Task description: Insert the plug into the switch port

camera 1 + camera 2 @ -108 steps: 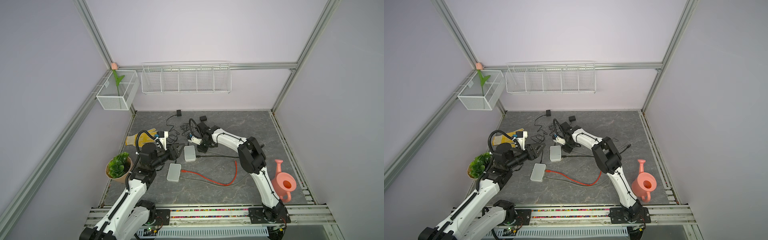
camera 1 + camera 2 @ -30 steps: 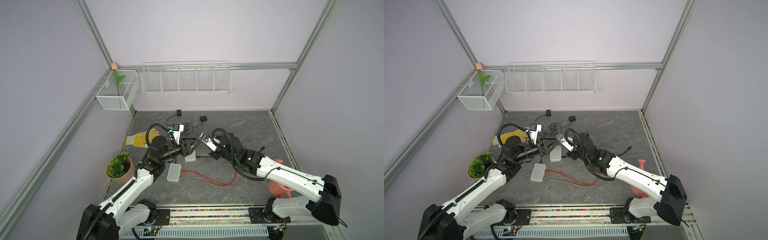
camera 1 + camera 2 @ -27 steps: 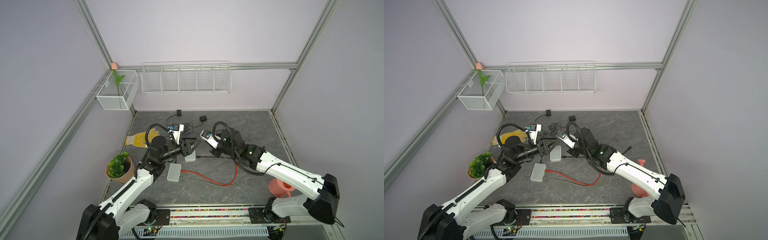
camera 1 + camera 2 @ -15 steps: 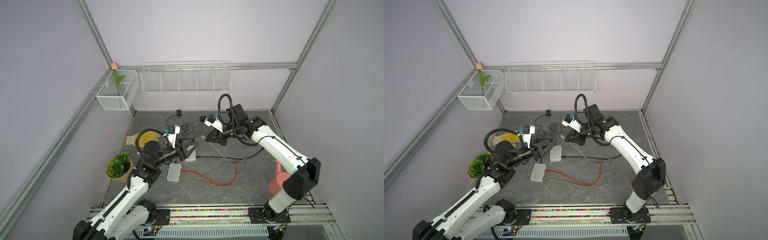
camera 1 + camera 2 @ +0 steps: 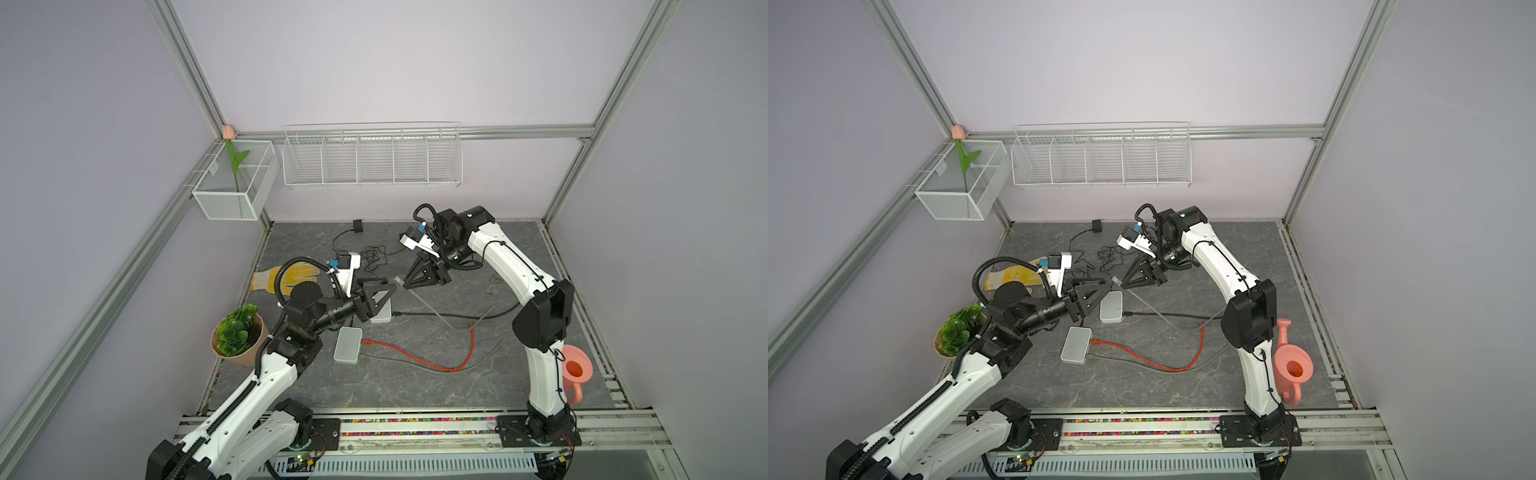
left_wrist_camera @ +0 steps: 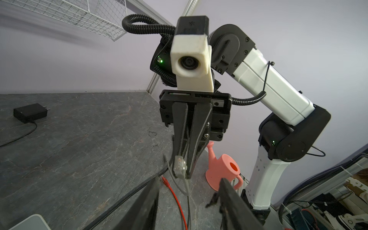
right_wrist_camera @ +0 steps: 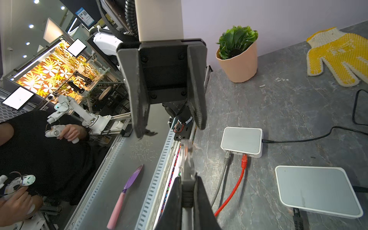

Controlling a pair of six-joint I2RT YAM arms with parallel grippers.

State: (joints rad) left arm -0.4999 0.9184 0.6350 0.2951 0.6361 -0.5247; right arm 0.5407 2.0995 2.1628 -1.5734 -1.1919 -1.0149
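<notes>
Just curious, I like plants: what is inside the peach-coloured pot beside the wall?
A leafy green plant is in the peach-coloured pot. Its leaves cover part of the inside, and dark soil can be seen beside them.

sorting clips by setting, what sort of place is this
Probably a robotics lab test cell: left arm and right arm on a rail, aluminium frame posts around the table, and a person holding controllers outside it.

Switch (image 5: 383,316) partly hidden behind left hand (image 5: 386,291), ports too small to tell — both top views
</notes>
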